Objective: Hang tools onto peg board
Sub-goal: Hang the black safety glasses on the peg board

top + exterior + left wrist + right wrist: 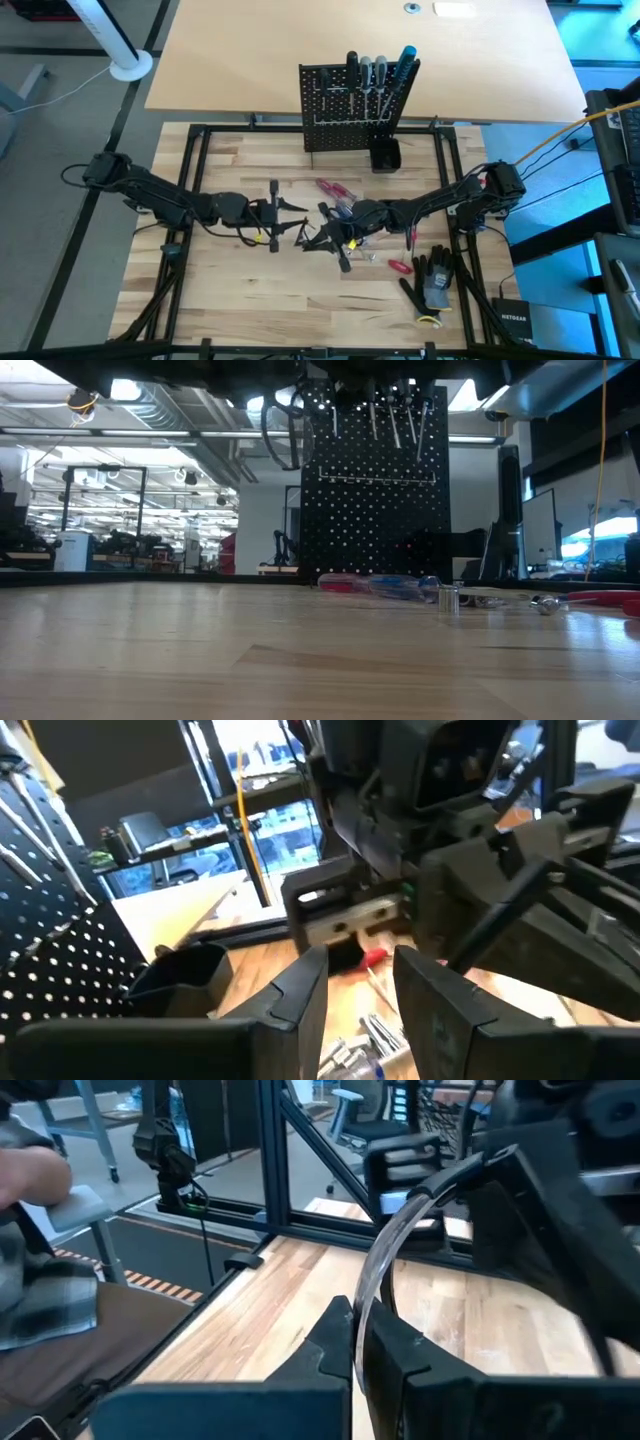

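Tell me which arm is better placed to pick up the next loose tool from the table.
Probably left. The left gripper is open, and loose tools lie just ahead of it. The right gripper is shut and would have to open first.

one peg board [353, 108] stands upright with five tools hung along its top: two black-handled [352, 66], two grey-handled [373, 70] and one blue-handled screwdriver [405, 62]. one small black cup [385, 155] sits at its foot. on the table [250, 290] lie at least three red-handled tools, one of them [400, 266] beside the one pair of black gloves [434, 285]. two arms reach in, so two grippers: left [300, 217] and right [322, 240].
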